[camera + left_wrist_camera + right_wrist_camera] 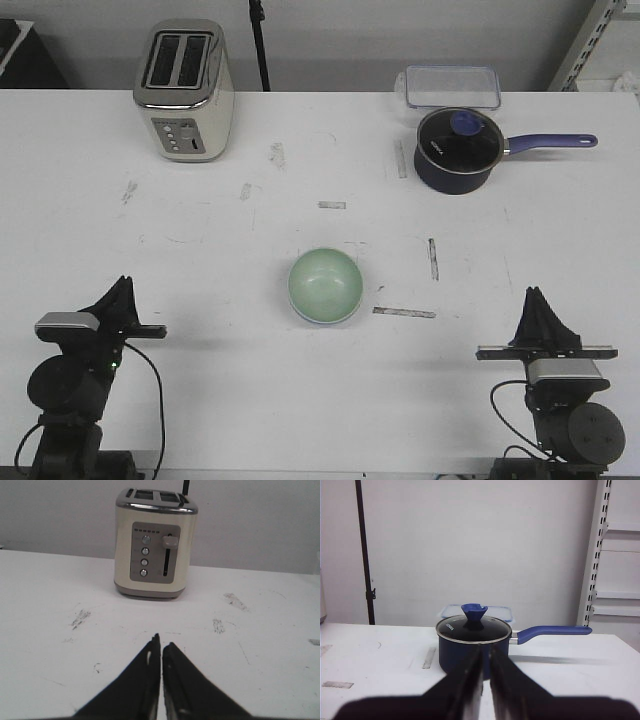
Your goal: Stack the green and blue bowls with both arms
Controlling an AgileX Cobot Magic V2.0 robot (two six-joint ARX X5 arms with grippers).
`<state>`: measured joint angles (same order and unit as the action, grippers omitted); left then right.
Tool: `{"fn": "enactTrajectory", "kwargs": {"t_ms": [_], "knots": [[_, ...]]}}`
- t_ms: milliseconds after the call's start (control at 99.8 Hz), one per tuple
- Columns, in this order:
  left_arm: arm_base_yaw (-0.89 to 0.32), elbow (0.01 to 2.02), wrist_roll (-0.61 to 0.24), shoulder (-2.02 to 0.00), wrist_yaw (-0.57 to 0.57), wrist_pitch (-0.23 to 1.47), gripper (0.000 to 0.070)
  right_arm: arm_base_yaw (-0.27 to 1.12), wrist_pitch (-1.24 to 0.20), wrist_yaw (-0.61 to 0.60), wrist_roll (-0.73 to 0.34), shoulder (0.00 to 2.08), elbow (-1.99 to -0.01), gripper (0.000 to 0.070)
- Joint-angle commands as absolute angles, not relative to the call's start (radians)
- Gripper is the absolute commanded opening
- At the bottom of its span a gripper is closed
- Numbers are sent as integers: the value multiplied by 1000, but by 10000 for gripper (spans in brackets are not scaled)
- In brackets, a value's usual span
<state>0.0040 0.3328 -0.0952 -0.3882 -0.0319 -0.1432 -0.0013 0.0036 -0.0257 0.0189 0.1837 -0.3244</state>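
Observation:
The pale mint green bowl [325, 284] stands upright at the middle of the table. A thin periwinkle blue edge [322, 322] shows under its near rim, so the green bowl appears to sit inside the blue bowl, which is otherwise hidden. My left gripper [124, 287] is shut and empty at the near left, well apart from the bowls. My right gripper [536, 296] is shut and empty at the near right. Neither wrist view shows a bowl. The left gripper [161, 643] points at the toaster and the right gripper [485, 649] points at the saucepan.
A cream toaster [186, 90] stands at the far left, also in the left wrist view [155, 542]. A dark navy saucepan [458, 150] with a lid and long handle stands at the far right, also in the right wrist view [472, 642]. A clear lidded box [452, 86] lies behind it.

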Motion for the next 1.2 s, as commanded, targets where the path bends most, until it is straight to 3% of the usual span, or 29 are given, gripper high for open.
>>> {"fn": "enactTrajectory", "kwargs": {"t_ms": [0,481,621,1193], "knots": [[6,337,-87,-372,-33,-159,1,-1,14,-26,8,183,-331,15],[5,321,-86,-280,-25,-163,1,-1,14,-26,8,183,-331,15],[4,255,5,-227,-28,-215,2,-1,14,-26,8,183,-331,15],[-9,50,2,-6,-34,-210,1,-1,14,-26,8,183,-331,15]]}}
